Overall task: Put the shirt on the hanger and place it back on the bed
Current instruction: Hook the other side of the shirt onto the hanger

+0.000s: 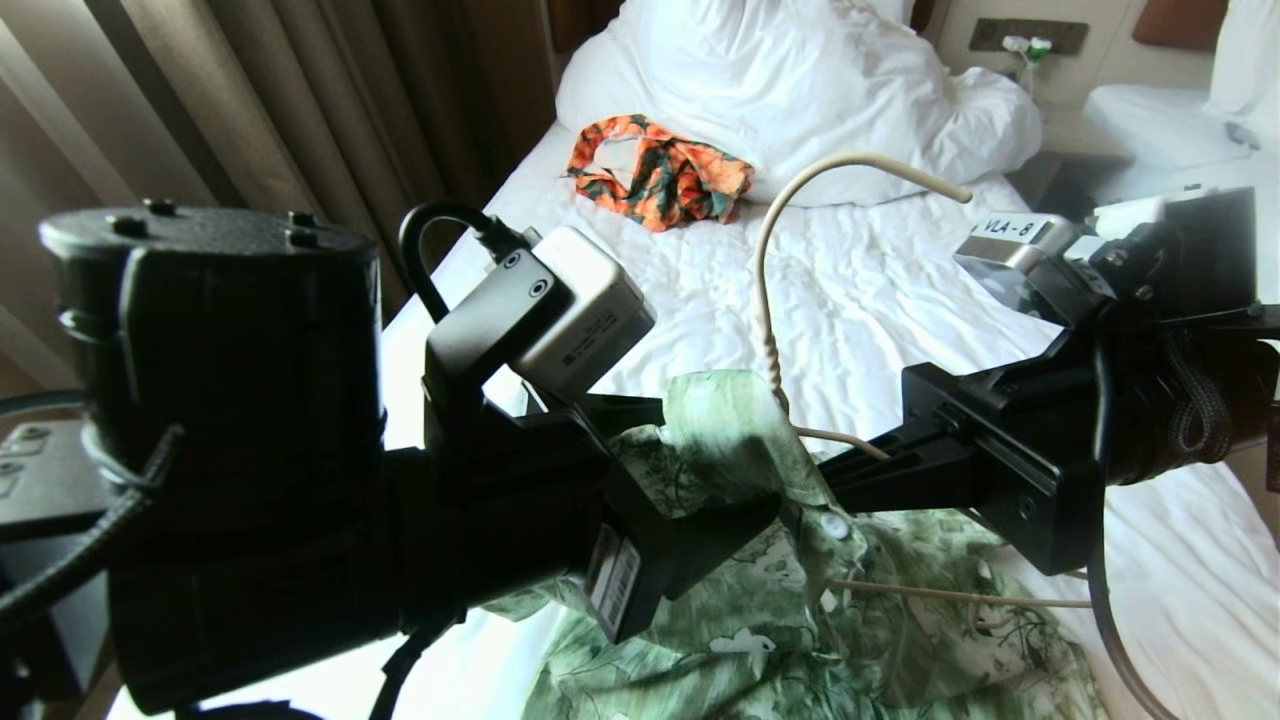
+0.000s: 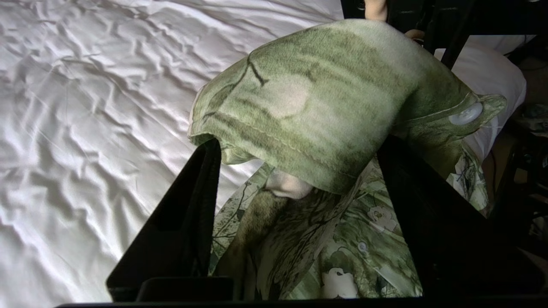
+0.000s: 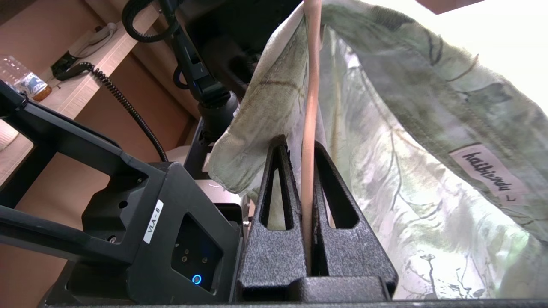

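**A:** Where does the green-and-white leaf-print button-up shirt (image 1: 800,580) sit?

**B:** It lies draped over the thin cream-white wire hanger (image 1: 765,290), low on the wide bed with the wrinkled white sheet (image 1: 870,300). The collar is bunched up around the hanger's neck, and the hook curves above the shirt toward the white pillows (image 1: 780,90).

**A:** And the right pincer (image 3: 309,149)?

**B:** It is clamped on the hanger's wire just beside the collar, both black fingers (image 3: 278,192) pressed against the cream rod. The shirt's label side hangs close beside it.

**A:** The left pincer (image 2: 299,171)?

**B:** Its jaws stand apart on either side of the shirt's collar fold. The cloth spills over the two fingers (image 2: 197,201), with a white button (image 2: 466,114) showing near one of them. It does not grip the cloth yet.

**A:** Anything else near the shirt?

**B:** A crumpled orange-and-dark-green patterned garment (image 1: 655,170) lies well apart from it, against the pillows.
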